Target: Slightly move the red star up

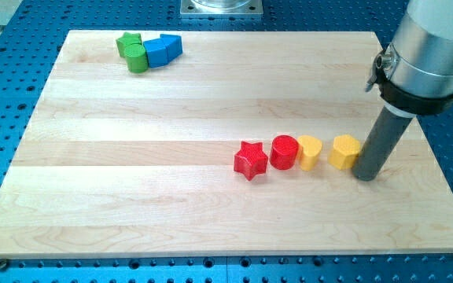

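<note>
Red star [251,159] lies flat, five blunt points; my tip [366,176] well right.

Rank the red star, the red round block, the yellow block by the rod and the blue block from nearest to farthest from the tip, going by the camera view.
Measured from my tip:
1. Yellow block, right beside the tip on the view's left.
2. Red round block, further left in the row.
3. Red star, at the row's left end.
4. Blue block, far off at the view's top left.
</note>
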Controlling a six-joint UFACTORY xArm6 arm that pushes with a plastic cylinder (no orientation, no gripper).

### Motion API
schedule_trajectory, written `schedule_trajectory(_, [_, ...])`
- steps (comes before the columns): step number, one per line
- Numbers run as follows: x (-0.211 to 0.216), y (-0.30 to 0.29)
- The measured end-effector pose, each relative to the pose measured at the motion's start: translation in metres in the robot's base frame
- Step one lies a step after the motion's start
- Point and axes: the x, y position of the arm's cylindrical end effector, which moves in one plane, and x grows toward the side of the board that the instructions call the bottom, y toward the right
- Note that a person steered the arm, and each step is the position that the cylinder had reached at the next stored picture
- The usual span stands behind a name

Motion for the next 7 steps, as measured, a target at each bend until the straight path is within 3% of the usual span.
schedule_trajectory(1, [0.012,-0.013])
schedule_trajectory(2, [0.063,-0.048])
schedule_trajectory(5, [0.034,-0.170])
schedule_trajectory(7, [0.017,-0.176])
